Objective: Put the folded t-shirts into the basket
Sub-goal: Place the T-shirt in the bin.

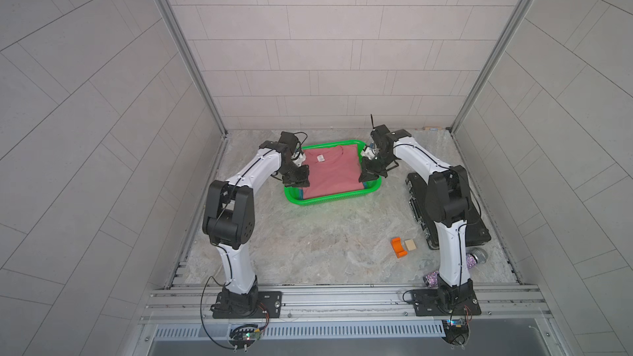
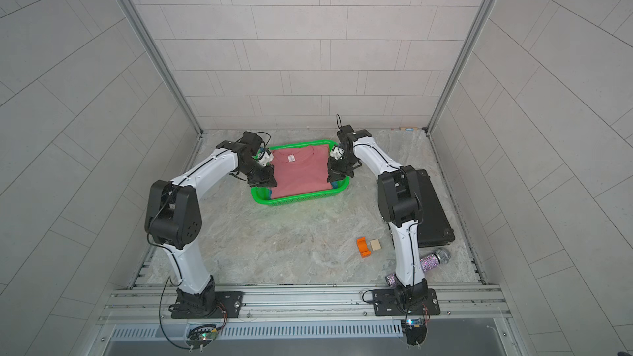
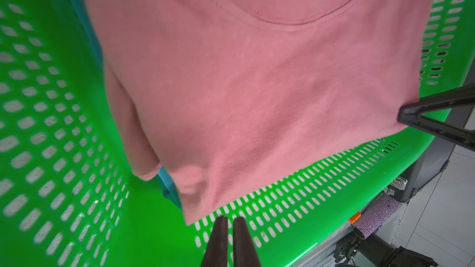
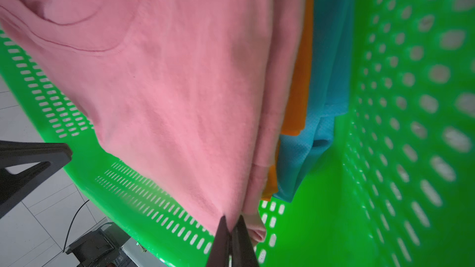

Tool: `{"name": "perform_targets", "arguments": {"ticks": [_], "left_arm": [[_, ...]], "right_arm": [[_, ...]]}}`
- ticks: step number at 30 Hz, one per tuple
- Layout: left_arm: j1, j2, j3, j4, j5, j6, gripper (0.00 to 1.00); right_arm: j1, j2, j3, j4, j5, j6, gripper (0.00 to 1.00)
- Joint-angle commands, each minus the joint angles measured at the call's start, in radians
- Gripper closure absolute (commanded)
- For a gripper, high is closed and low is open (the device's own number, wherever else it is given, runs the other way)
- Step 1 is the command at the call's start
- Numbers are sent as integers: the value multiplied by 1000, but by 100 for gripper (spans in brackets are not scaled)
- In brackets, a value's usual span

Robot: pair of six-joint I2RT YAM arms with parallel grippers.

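Observation:
The green basket (image 1: 329, 200) stands at the back middle of the table, seen in both top views. The pink folded t-shirt (image 1: 330, 174) lies on top inside it. In the right wrist view the orange t-shirt (image 4: 299, 93) and the blue t-shirt (image 4: 331, 73) show stacked beneath the pink one (image 4: 167, 86). My left gripper (image 3: 230, 218) hovers at the pink shirt's near left corner (image 3: 257, 98). Only a thin slit shows between its fingers and nothing is in them. My right gripper (image 4: 231, 218) is shut on the pink shirt's near right corner.
A flat black case (image 1: 476, 231) lies at the right under my right arm. A small orange block (image 1: 397, 247) and a beige block (image 1: 410, 244) sit at the front right. A glittery microphone (image 1: 476, 257) lies by the right arm's base.

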Motion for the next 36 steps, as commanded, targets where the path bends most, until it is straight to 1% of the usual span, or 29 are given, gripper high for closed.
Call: {"name": "perform_targets", "arguments": {"ticks": [1, 2, 3, 5, 6, 7, 11, 13, 16, 18, 21, 23, 26, 28, 29, 32, 33, 36], "left_arm": [[7, -21, -66, -62, 52, -15, 83], [6, -15, -82, -73, 70, -17, 76], [7, -8, -90, -78, 73, -14, 74], [10, -10, -90, -66, 42, -1, 70], [15, -16, -88, -50, 32, 0, 70], [22, -20, -79, -39, 25, -2, 70], [26, -35, -34, -37, 12, -6, 69], [29, -40, -6, -44, 8, 4, 69], [40, -63, 35, -45, 3, 29, 69], [55, -77, 72, -47, -7, 36, 68], [97, -96, 113, -45, -16, 36, 63], [135, -106, 125, -37, -36, 48, 60], [185, -128, 113, -3, -68, 66, 56], [218, -156, 79, 41, -82, 78, 49], [229, -167, 62, 55, -90, 78, 41], [241, -188, 8, 96, -105, 83, 9], [241, -190, -9, 105, -106, 86, 1], [247, -188, -44, 129, -107, 72, 0]], "right_arm": [[-1, -39, -12, -5, 18, -9, 100], [0, -40, -12, -5, 22, -9, 100], [0, -42, -12, -5, 24, -10, 100], [-1, -45, -14, -4, 30, -10, 98], [-1, -46, -15, -3, 32, -10, 93], [-1, -49, -15, -2, 32, -10, 86], [0, -75, -10, 1, 49, -12, 68], [0, -95, 2, -5, 75, -17, 65], [7, -137, 24, 8, 98, -44, 57], [31, -160, 48, 17, 122, -80, 51], [100, -146, 124, 11, 150, -118, 49], [167, -127, 165, 27, 161, -117, 47], [258, -97, 197, 83, 189, -59, 44], [327, -73, 205, 152, 217, 3, 41], [353, -56, 221, 166, 237, 35, 40], [410, 7, 280, 172, 294, 116, 40], [429, 30, 293, 173, 314, 133, 39], [472, 109, 352, 140, 401, 173, 37]]}}
